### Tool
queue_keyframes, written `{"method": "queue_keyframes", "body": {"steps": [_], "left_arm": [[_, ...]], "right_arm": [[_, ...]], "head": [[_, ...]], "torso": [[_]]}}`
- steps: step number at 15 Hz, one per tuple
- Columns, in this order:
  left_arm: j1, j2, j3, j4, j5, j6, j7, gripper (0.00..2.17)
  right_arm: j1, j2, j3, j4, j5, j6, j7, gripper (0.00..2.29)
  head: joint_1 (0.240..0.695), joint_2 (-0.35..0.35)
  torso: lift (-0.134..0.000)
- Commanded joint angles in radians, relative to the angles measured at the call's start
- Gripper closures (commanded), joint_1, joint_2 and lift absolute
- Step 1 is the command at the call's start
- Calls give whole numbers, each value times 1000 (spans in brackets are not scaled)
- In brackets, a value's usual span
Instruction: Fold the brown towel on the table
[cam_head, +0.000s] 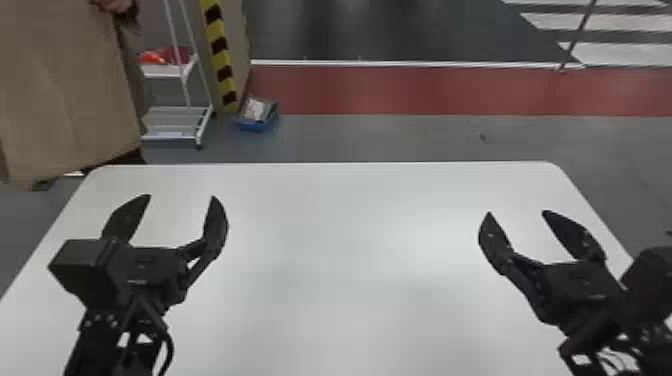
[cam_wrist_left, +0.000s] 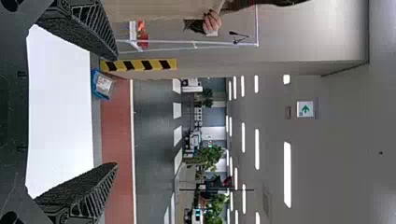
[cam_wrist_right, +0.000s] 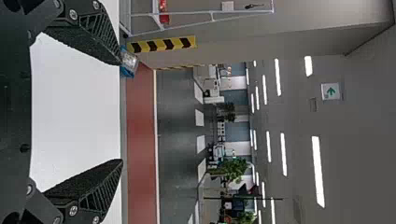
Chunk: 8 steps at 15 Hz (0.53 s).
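Head view: what looks like the brown towel (cam_head: 65, 90) hangs from a person's fingers (cam_head: 115, 5) by the far left corner of the white desk (cam_head: 340, 225). The left hand (cam_head: 182, 196) and right hand (cam_head: 516, 213) are over the desk, both wide.

Left wrist view: the left hand (cam_wrist_left: 116, 111) gapes, nothing between its fingers.

Right wrist view: the right hand (cam_wrist_right: 121, 112) is likewise spread and unloaded.

Big gap
Room over the table (cam_head: 345, 250) between left end effector (cam_head: 182, 196) and right end effector (cam_head: 517, 213); brown towel (cam_head: 65, 95) by far left corner.
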Motion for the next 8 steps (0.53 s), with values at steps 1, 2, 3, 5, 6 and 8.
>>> {"method": "queue_keyframes", "body": {"steps": [1, 2, 3, 5, 6, 8], "left_arm": [[-14, 1, 2, 14, 0, 6, -3, 80], [-24, -1, 1, 20, -2, 9, -6, 80], [-33, -1, -1, 26, -2, 9, -6, 80], [-50, -2, -10, 39, -2, 12, -6, 80], [-54, -2, -15, 40, -3, 15, -6, 80], [-56, -2, -19, 40, -3, 15, -6, 80]], "right_arm": [[-29, 0, 2, 37, 2, 1, 0, 154], [-40, 0, 2, 50, 2, 1, 0, 154], [-46, 0, 2, 57, 0, -5, 0, 154], [-56, -2, -1, 63, -1, -5, 0, 154], [-58, -2, -4, 63, -3, -5, 0, 154], [-61, -3, -9, 66, -3, -5, 0, 154]], "head": [[695, -8], [695, -7], [695, -7], [695, -10], [695, -12], [695, -18]], "torso": [[-111], [-111], [-111], [-111], [-111], [-111]]}}
